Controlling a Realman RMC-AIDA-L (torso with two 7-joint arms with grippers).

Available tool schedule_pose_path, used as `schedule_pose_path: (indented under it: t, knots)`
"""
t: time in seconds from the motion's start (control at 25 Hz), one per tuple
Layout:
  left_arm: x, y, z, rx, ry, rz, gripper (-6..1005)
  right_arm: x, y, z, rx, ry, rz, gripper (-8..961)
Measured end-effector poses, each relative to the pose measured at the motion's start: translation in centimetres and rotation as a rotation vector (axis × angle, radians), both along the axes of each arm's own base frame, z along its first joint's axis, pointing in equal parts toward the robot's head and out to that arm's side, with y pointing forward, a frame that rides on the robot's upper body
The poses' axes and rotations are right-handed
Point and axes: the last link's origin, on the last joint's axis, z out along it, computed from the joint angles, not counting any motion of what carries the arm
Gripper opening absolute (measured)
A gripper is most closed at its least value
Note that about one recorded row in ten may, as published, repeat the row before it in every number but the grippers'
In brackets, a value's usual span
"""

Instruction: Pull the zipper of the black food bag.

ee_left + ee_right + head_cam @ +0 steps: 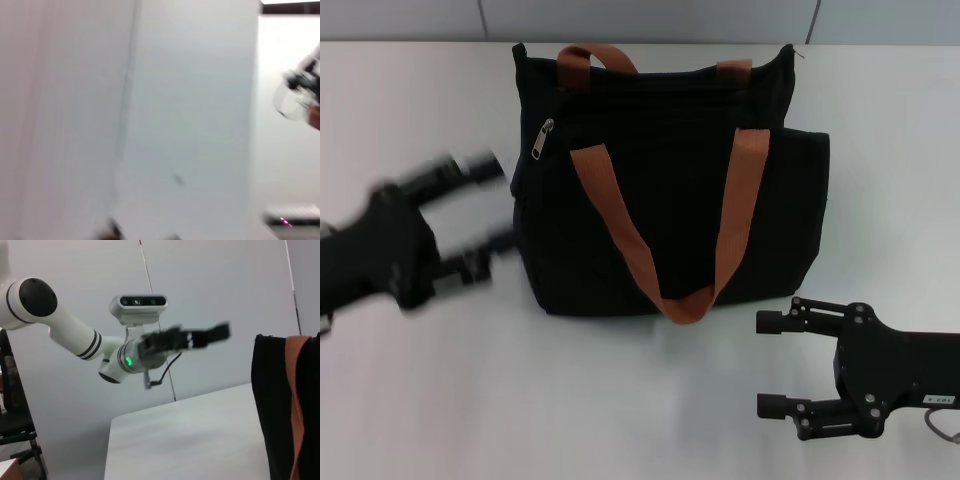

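The black food bag [670, 200] stands upright mid-table, one brown-orange handle [620, 235] hanging down its front and the other looped at its top. The small silver zipper [542, 140] hangs at the bag's upper left end. My left gripper [498, 205] is open and empty just left of the bag, its fingers [485, 166] pointing at the bag's left side, below and left of the zipper. My right gripper [767, 364] is open and empty on the near right, in front of the bag's lower right corner. The right wrist view shows the bag's edge [270, 410] and my left gripper [200, 336] beyond it.
The white table [620, 400] spreads around the bag, with bare surface in front and to both sides. A grey wall [650, 20] runs behind the table's far edge. The left wrist view shows mostly a pale wall panel [150, 120].
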Motion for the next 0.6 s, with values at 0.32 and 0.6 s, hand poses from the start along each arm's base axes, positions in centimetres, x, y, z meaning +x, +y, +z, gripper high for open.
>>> schedule_pose_path:
  t: [0.32, 0.6]
  knots:
    - [-0.2, 2.8, 2.4, 0.179, -0.038, 0.082, 767, 0.2, -0.3, 0.0, -0.002, 0.003, -0.006, 827]
    - [-2.1, 6.9, 3.1, 0.177, 0.267, 0.153, 766, 0.3, -0.3, 0.1, -0.007, 0.002, -0.021, 827]
